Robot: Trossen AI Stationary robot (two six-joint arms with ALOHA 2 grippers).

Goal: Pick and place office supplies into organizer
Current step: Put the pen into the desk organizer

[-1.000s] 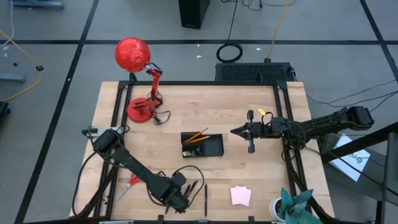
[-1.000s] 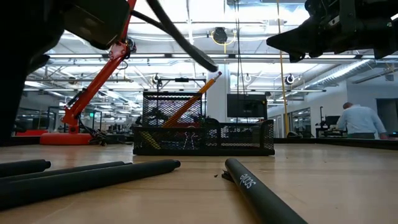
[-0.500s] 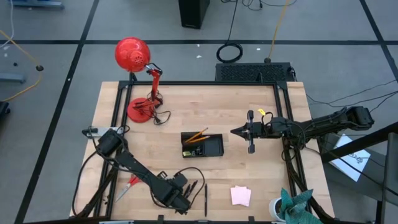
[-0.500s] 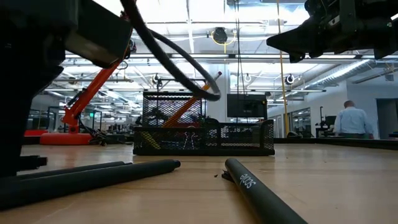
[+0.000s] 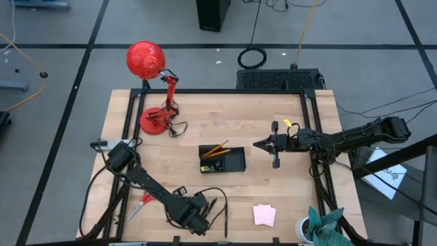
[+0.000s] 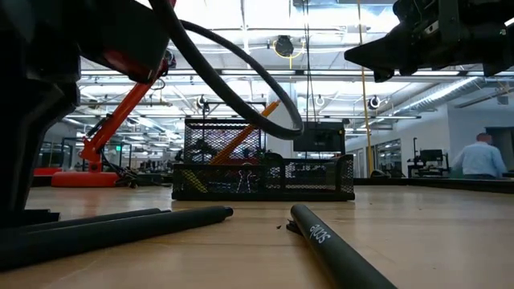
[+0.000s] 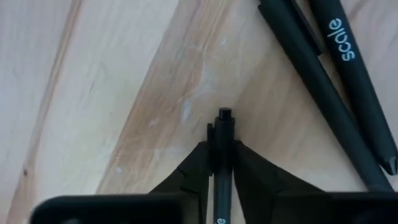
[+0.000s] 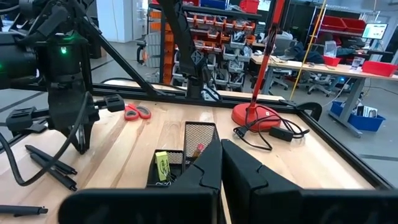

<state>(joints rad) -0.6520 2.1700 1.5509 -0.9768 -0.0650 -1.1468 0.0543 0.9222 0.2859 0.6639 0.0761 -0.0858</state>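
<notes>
Left tool (image 7: 221,163) pinched narrow on a dark pen (image 7: 222,149) flat on the table (image 7: 124,93), ready for lifting toward the organizer (image 5: 222,160); right tool (image 5: 257,144) shut, idle above

Left fingers (image 7: 193,171) now around pen (image 7: 222,158) (snug)

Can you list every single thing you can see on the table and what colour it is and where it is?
Organizer: one, black mesh, middle of the table.
Pencils: two, orange, standing slanted in the organizer's left part.
Yellow-green piece: one, inside the organizer.
Pens: several, dark, lying at the table's front edge; one sits between the left tool's fingers.
Scissors: one pair, red handles, front left of the table.
Sticky-note pad: one, pale pink, front right.
Desk lamp: one, red, back left corner.
Person: one, far off in the room behind.
Left tool: dark, low over the pens, closing on one.
Right tool: dark, shut, raised right of the organizer.
</notes>
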